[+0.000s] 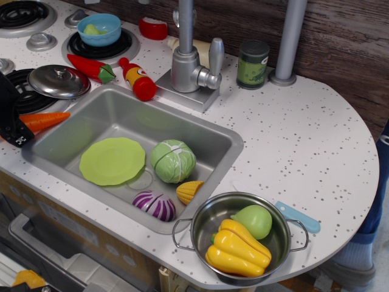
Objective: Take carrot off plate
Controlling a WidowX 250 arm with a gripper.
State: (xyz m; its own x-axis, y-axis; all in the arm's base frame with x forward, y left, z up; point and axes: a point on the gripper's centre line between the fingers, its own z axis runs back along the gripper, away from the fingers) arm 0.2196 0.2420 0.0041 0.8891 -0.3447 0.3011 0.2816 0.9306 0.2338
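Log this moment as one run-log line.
carrot: on counter left of sink, off plate | plate: bare, in sink | end effector: at carrot, grip unclear

Reading nothing anywhere: no legible word, brand, number or sign. Showing a printed label on the green can [253, 63] by the faucet [189, 58], too small and blurred for reading. Carrying a yellow band on the red bottle [138, 79], unreadable.

orange carrot [46, 120], lime-green plate [112, 160] — speckled white counter [292, 140]
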